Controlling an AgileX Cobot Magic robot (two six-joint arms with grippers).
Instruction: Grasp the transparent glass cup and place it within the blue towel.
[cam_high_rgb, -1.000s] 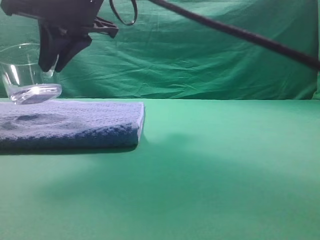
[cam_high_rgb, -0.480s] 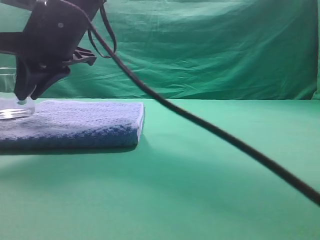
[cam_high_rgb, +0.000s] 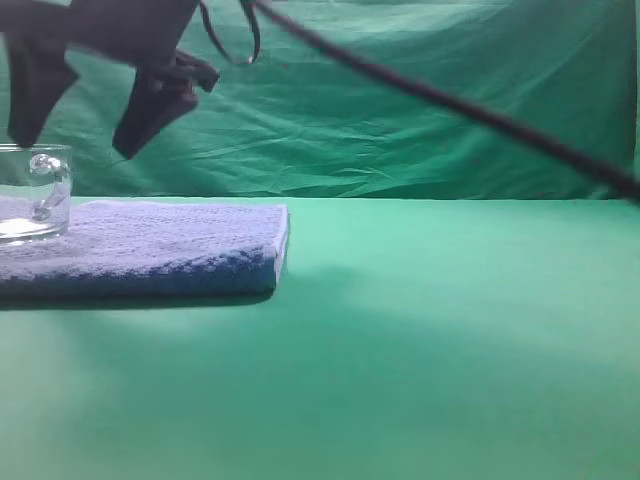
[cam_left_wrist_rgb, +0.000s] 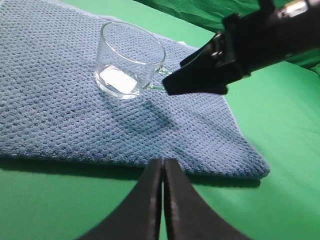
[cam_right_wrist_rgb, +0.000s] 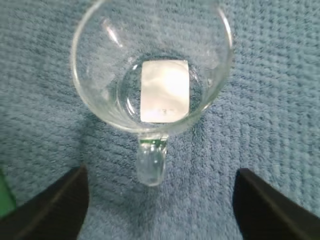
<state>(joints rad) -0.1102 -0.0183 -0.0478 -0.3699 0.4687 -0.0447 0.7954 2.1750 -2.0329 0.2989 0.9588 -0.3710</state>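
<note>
The transparent glass cup (cam_high_rgb: 30, 195) stands upright on the blue towel (cam_high_rgb: 160, 250) at the far left, its small handle pointing right. The right wrist view looks straight down into the cup (cam_right_wrist_rgb: 150, 65), with the towel (cam_right_wrist_rgb: 270, 100) all around it. My right gripper (cam_right_wrist_rgb: 161, 175) is open, its fingers wide apart on either side of the handle and touching nothing. In the exterior view it (cam_high_rgb: 72, 148) hangs above the cup. My left gripper (cam_left_wrist_rgb: 163, 162) is shut and empty, held back from the towel, short of the cup (cam_left_wrist_rgb: 130, 60).
The green table (cam_high_rgb: 450, 330) stretches right of the towel, with a creased green cloth backdrop (cam_high_rgb: 420, 130) behind. A black cable (cam_high_rgb: 450, 100) slants across the upper right of the exterior view.
My right gripper lowered the tilted cup onto the towel, opened and let it go, then rose. The cup now stands upright on its own.
</note>
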